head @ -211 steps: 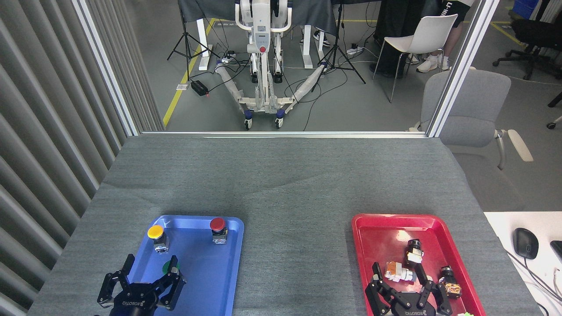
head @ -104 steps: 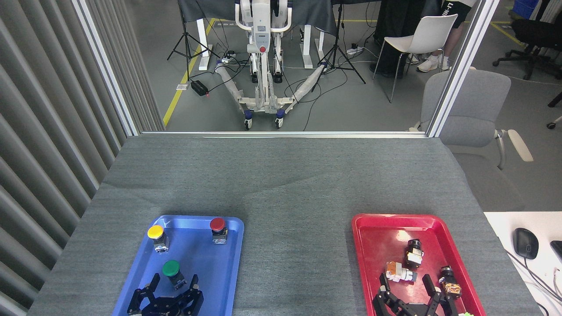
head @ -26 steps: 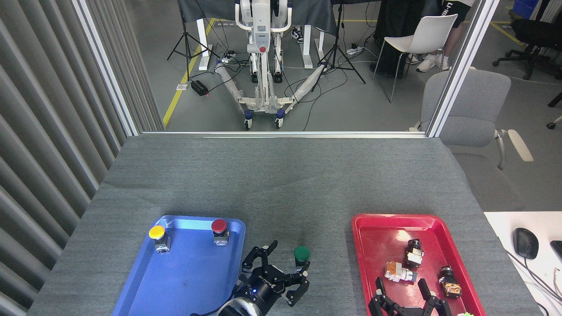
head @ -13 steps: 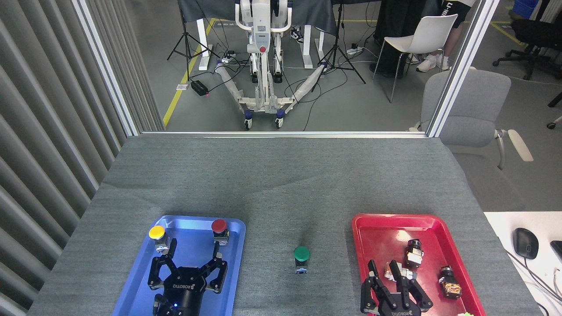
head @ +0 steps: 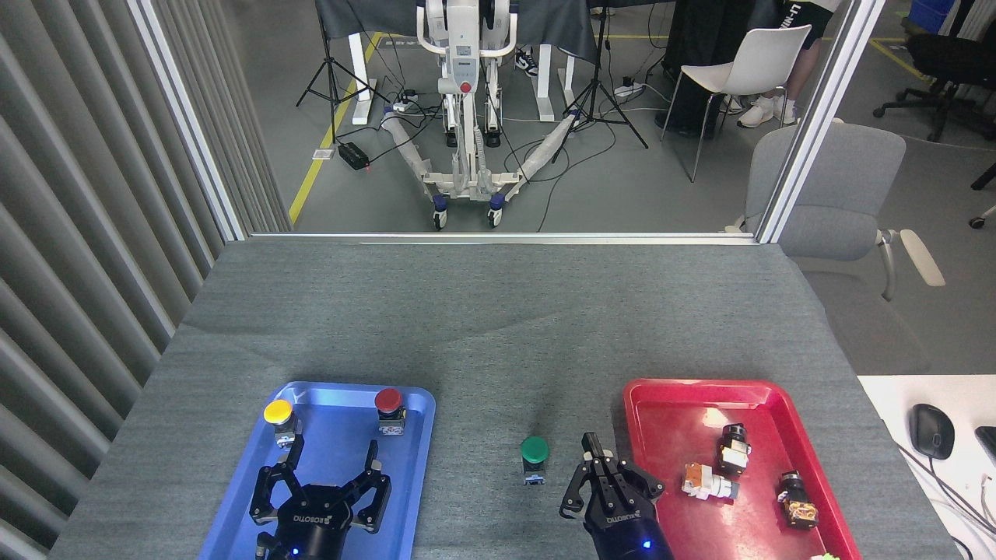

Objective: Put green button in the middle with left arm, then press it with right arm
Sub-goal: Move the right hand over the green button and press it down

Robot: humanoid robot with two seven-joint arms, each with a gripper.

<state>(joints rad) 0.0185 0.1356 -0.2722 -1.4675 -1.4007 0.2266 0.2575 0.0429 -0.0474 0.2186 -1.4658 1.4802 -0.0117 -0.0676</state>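
The green button stands upright on the bare grey cloth of the middle, between the two trays, with nothing touching it. My left gripper hovers over the blue tray with its fingers spread open and nothing in them, well left of the button. My right gripper sits just right of the button at the left edge of the red tray. Its fingers are drawn together to a point, shut on nothing, a small gap away from the button's cap.
A yellow button and a red button stand at the far end of the blue tray. Several small switch parts lie in the red tray. A white desk with a mouse adjoins the table's right side.
The left gripper carried the green button from the blue tray to the middle, let go and returned over the tray. The right gripper has moved left out of the red tray and closed its fingers.
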